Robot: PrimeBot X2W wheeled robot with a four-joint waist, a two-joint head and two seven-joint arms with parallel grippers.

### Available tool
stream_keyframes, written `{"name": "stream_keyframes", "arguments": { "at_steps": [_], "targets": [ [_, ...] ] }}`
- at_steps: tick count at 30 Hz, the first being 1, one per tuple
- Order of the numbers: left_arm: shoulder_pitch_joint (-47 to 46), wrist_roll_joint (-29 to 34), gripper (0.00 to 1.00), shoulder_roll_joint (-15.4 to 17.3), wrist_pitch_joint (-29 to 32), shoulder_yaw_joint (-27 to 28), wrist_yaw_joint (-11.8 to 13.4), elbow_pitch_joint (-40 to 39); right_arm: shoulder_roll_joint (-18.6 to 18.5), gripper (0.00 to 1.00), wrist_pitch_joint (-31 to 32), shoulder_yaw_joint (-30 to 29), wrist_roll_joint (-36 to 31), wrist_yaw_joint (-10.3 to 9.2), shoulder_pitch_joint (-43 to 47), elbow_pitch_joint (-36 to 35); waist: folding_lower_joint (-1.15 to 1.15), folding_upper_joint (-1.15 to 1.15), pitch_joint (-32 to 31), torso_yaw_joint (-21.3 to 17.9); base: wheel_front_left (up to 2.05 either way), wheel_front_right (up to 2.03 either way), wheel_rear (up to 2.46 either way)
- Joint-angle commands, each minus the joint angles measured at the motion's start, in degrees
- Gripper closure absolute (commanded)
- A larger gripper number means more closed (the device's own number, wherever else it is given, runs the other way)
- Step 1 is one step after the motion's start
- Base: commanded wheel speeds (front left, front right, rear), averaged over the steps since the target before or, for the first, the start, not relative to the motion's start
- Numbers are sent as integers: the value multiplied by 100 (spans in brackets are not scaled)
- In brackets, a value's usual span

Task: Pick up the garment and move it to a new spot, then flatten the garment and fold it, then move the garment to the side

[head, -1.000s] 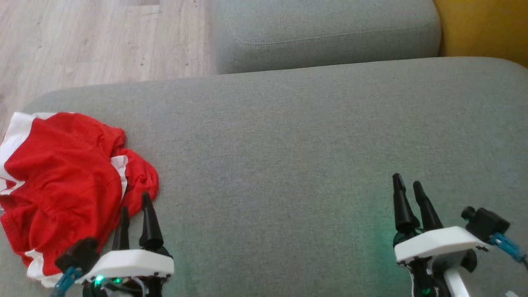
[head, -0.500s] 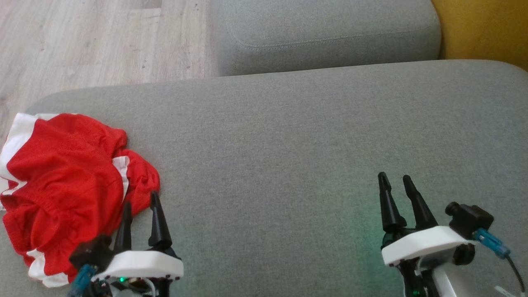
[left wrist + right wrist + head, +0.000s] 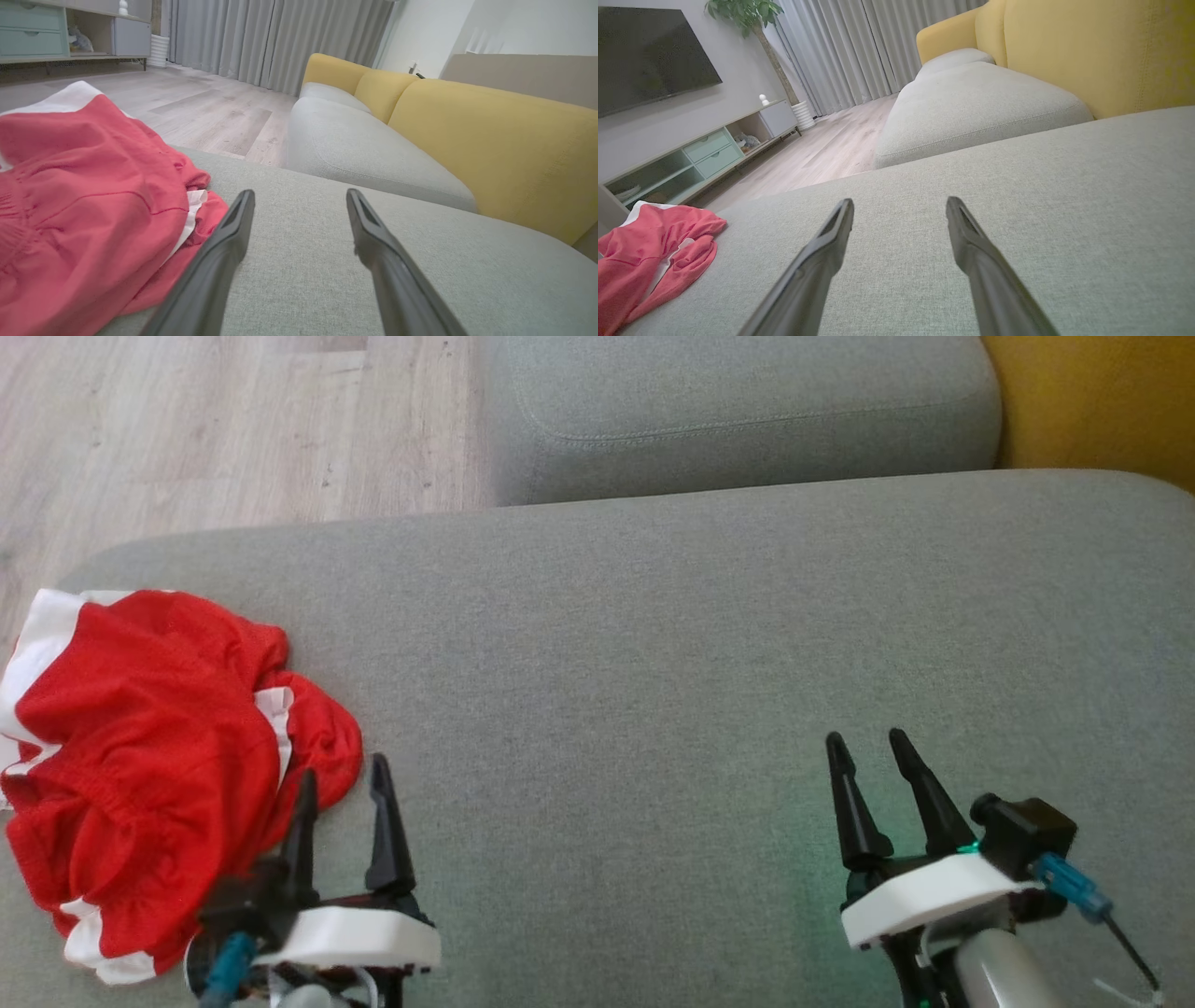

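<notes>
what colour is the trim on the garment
White, edging the red garment; the head view shows it best.

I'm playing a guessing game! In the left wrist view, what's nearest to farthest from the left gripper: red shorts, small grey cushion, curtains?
1. Red shorts: just left of the left gripper.
2. Small grey cushion: ahead, toward the right.
3. Curtains: far back, beyond the floor.

Garment (image 3: 140,756) lies crumpled at the seat's (image 3: 653,644) left edge. Left gripper (image 3: 342,770) is open, just beside it. Right gripper (image 3: 866,737) is open over the seat's front right, well apart.
</notes>
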Motion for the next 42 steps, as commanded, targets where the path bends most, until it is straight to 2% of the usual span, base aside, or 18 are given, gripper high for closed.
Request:
{"name": "stream_keyframes", "arguments": {
  "at_steps": [1,18,26,35,42],
  "targets": [
    [-338,252,0,38,-107,84,16,-226,-45,0,-113,162,-231,-4,-357,-172,0,0,11,-4,0,0,0],
    [-415,1340,0,42,-372,-127,244,-30,-51,0,-380,-53,-1398,-4,-387,-40,0,0,56,23,0,0,0],
    [-453,1329,0,42,-372,-113,297,112,-51,0,-380,-151,-1362,-4,-404,42,0,0,70,-1,0,0,0],
    [-468,1291,0,42,-372,-104,237,154,-51,0,-380,-122,-1329,-4,-409,68,0,0,63,3,0,0,0],
    [-526,1332,0,42,-372,-94,325,226,-51,0,-380,-118,-1344,-4,-384,63,0,0,107,307,0,0,0]
  ]
}}
